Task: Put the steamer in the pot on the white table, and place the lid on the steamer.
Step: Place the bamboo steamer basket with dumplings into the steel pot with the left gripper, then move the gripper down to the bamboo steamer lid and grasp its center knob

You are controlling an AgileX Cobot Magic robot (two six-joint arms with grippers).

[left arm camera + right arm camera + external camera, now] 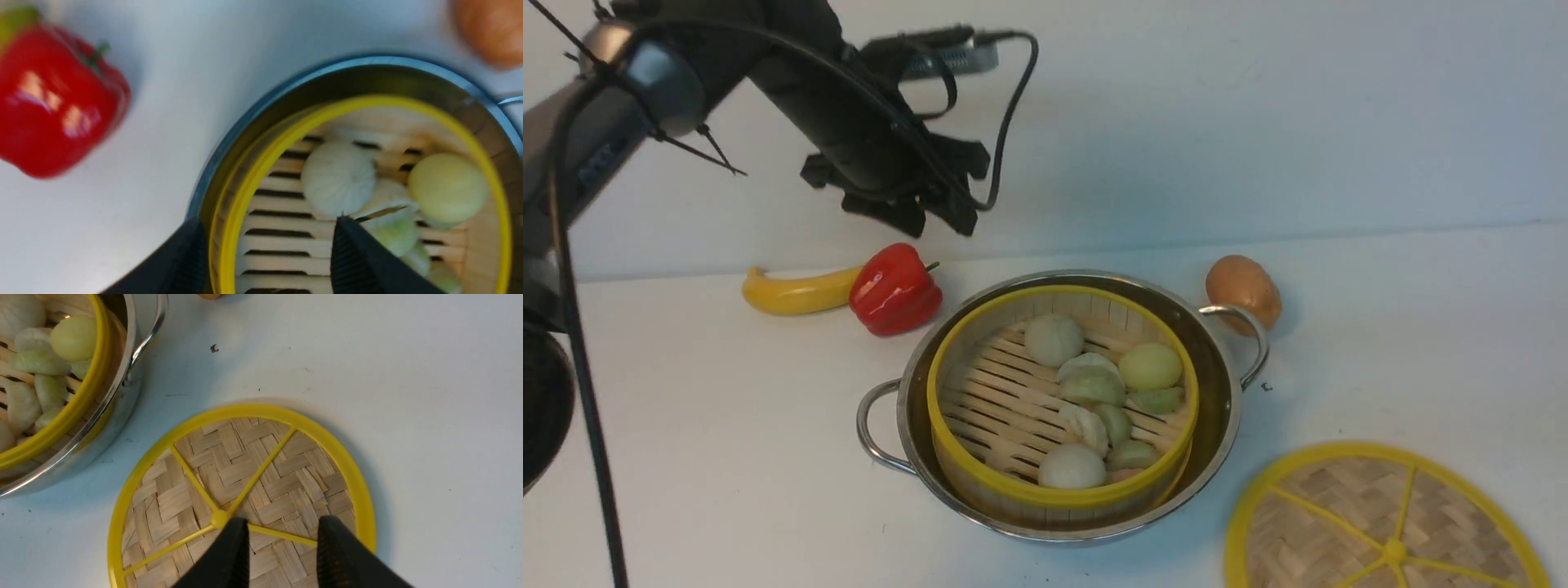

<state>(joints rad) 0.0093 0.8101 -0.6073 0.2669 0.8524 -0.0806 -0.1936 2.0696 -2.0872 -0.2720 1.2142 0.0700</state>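
The steamer point(1013, 490), a bamboo basket with a yellow rim and pale white and green dumplings on its slats, sits inside the shiny steel pot point(1225, 392) on the white table point(727, 457). My left gripper point(923, 214) hangs open in the air above the pot's far left side, holding nothing. Its wrist view looks down on the steamer point(253, 179) between its spread fingers point(188, 253). The lid point(1339, 506), a flat woven disc with yellow spokes, lies on the table right of the pot. My right gripper point(282, 520) is open in the air, short of the lid point(229, 457).
Behind the pot on the left lie a red bell pepper point(894, 287) and a yellow curved fruit point(792, 292). A brown potato point(1241, 290) rests by the pot's right handle point(1254, 327). The right arm does not show in the front view.
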